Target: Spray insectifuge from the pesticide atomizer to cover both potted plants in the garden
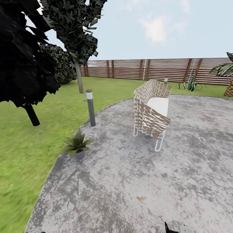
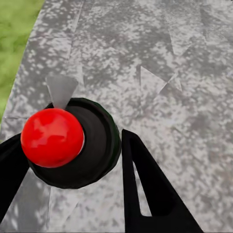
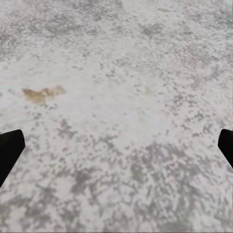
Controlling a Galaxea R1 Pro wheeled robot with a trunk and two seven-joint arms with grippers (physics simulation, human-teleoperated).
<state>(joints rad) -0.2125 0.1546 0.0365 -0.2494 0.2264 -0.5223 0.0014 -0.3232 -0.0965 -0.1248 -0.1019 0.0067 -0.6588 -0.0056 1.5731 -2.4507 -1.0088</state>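
In the left wrist view the pesticide atomizer (image 2: 92, 145), a dark round body with a red ball top (image 2: 52, 137), sits between the black fingers of my left gripper (image 2: 73, 138), which is shut on it above the grey paving. One potted plant (image 1: 77, 145), a green rosette in a small grey pot, stands at the patio's left edge beside the lawn. The other potted plant is out of view. My right gripper (image 3: 116, 155) hangs open over bare paving, its fingers (image 3: 9, 150) wide apart.
A wicker chair (image 1: 151, 111) with a white cushion stands mid-patio (image 1: 129, 181). A grey bollard light (image 1: 90, 107) rises at the patio edge behind the plant. Lawn (image 1: 19, 155) and dark trees (image 1: 22, 58) lie left. The slat fence (image 1: 155, 69), an agave (image 1: 191, 85) and a palm (image 1: 229, 81) stand far off.
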